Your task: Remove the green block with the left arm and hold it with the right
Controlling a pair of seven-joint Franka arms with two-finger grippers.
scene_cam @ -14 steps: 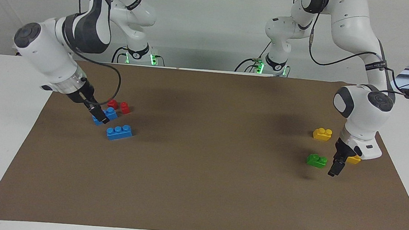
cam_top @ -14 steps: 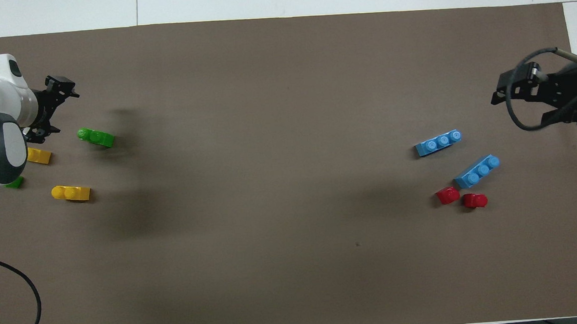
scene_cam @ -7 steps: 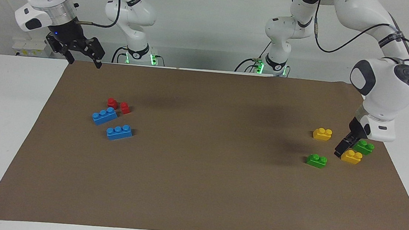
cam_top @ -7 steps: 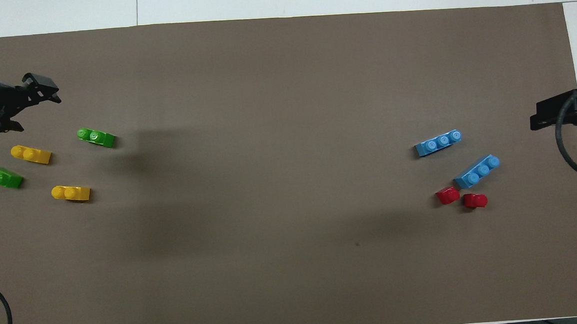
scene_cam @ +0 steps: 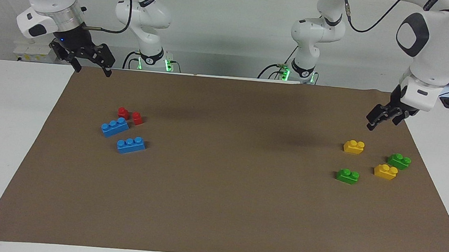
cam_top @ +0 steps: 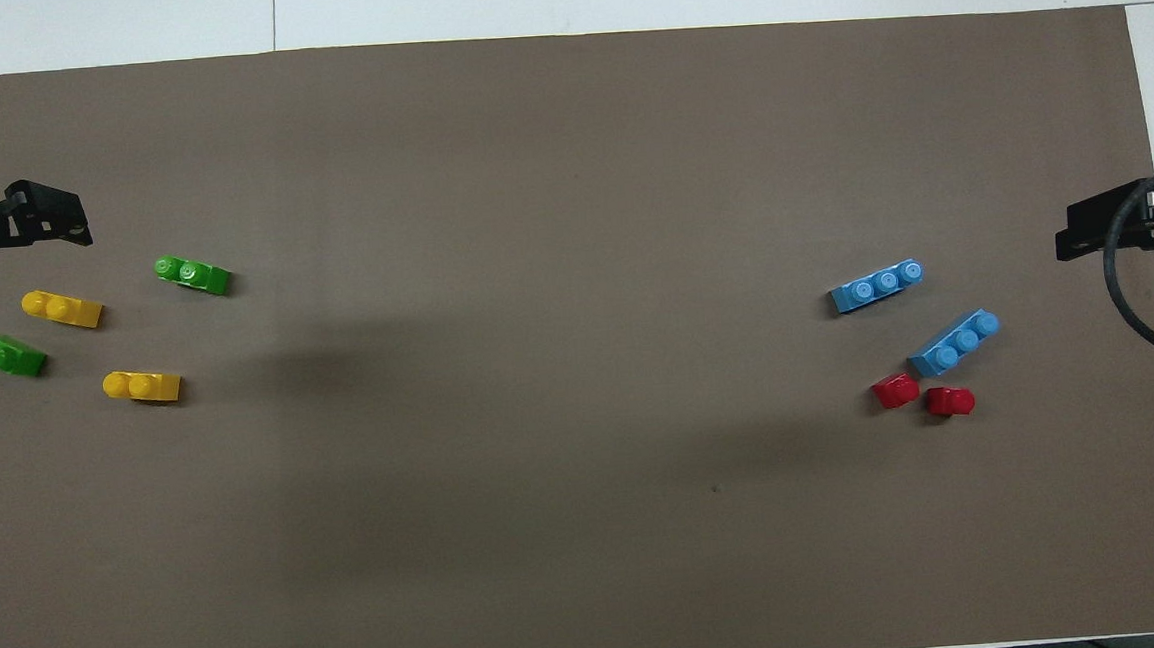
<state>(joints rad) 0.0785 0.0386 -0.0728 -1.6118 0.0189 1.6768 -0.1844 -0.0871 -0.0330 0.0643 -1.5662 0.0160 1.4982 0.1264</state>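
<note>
Left gripper (scene_cam: 383, 117) seen released, raised over mat edge near green block (scene_cam: 399, 160); right gripper (scene_cam: 88, 62) released, nothing held.

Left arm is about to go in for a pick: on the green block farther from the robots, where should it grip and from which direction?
Probably from straight above, fingers closing across the long flat side walls of the green block, below its two studs. It sits upright and apart from the yellow block beside it, so both walls look free. The left gripper hangs open, up in the air.
</note>
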